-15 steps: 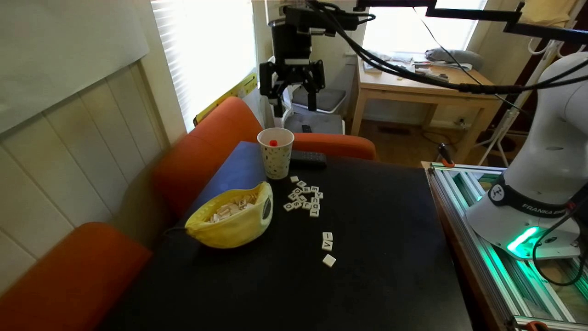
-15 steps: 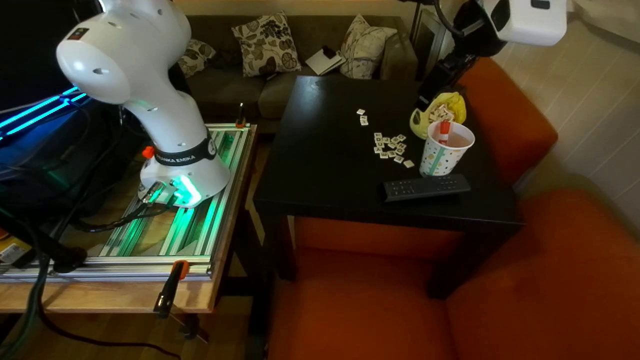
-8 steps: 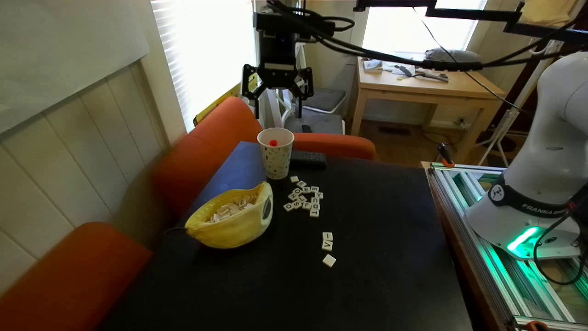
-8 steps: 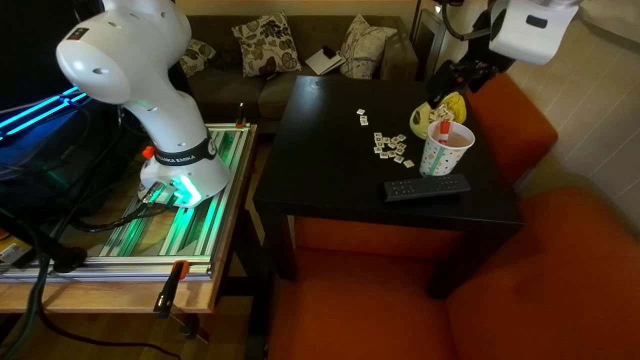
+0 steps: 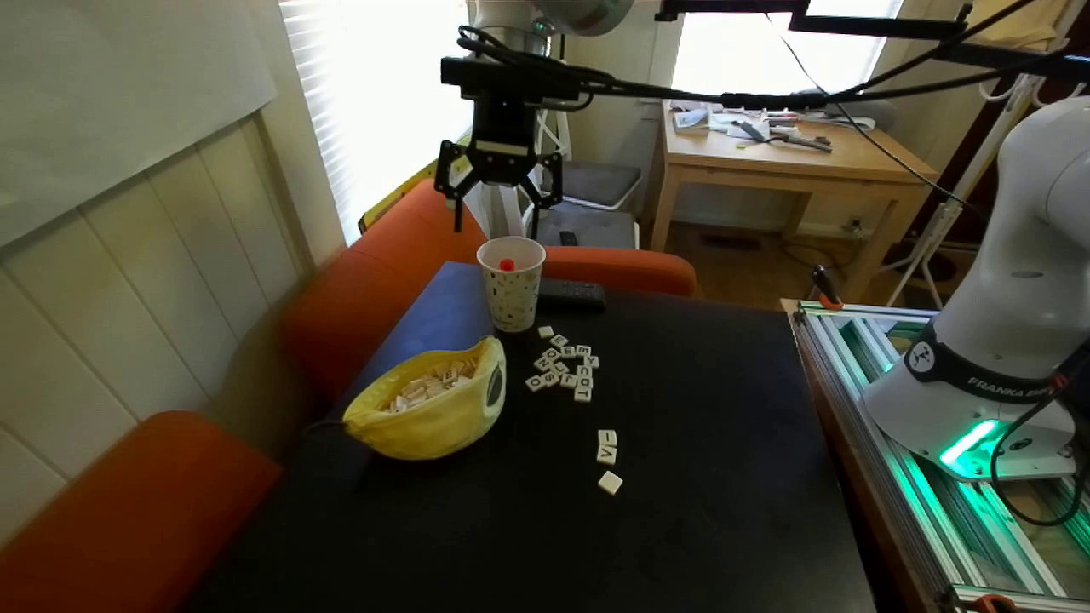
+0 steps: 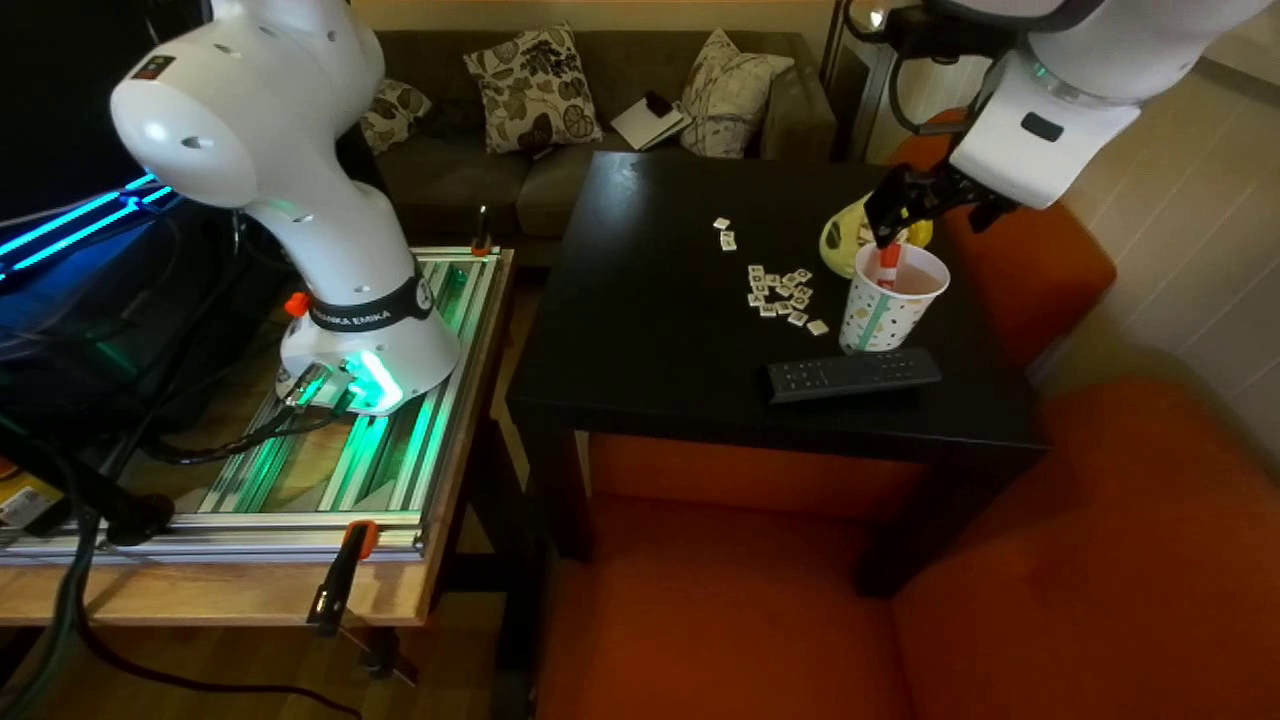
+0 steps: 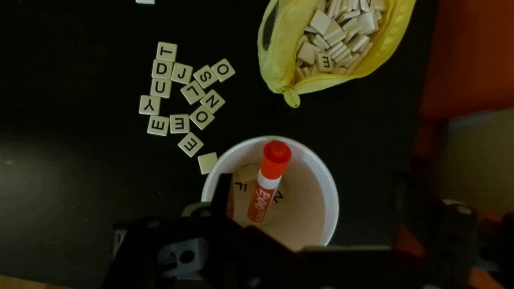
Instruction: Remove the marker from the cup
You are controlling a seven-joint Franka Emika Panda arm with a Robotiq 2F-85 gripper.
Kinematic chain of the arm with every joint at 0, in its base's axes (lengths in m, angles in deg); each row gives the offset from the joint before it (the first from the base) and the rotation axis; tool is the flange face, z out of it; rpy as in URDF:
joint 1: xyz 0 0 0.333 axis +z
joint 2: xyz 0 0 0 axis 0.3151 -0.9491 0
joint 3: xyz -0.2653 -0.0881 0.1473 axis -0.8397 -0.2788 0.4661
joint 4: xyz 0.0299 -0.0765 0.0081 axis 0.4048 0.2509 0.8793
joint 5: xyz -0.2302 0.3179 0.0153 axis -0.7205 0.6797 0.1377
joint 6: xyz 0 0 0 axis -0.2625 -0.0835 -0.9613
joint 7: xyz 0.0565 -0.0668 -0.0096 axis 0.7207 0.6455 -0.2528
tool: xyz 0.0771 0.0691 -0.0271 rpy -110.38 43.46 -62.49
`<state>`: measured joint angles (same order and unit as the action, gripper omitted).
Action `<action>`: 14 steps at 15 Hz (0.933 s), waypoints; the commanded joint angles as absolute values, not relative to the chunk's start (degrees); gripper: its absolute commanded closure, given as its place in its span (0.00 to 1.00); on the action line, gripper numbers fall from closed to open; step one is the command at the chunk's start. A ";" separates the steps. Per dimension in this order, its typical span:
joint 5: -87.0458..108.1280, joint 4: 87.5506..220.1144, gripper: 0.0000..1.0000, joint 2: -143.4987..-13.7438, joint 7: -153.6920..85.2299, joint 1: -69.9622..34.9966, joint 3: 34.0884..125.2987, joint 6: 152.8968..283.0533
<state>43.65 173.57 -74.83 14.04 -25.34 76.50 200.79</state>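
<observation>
The red marker, with a white band, stands leaning inside the off-white speckled cup. Its cap points up. A few lettered tiles lie at the cup's bottom. The marker's top shows inside the cup in an exterior view. In an exterior view the marker also shows inside the cup. My gripper is open and empty, pointing down above the cup. In the wrist view one finger of the gripper overlaps the cup's left rim, the other is out to the right, dark and blurred.
A yellow bowl-like pouch full of tiles stands beside the cup. Lettered tiles lie loose on the black table. A black remote lies close to the cup near the table edge. Orange seats border the table.
My gripper has moved down and, in an exterior view, leftward, from behind the cup to above it, staying open. The cup, marker and tiles have not moved.
</observation>
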 commanded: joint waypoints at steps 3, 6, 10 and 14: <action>45.93 173.22 0.00 -75.08 12.54 -27.21 75.91 198.98; 46.13 173.15 0.25 -75.30 11.66 -27.78 75.94 197.83; 47.46 173.07 0.37 -75.30 9.62 -28.27 75.97 195.04; 47.79 173.01 0.37 -75.80 7.96 -28.53 75.71 193.73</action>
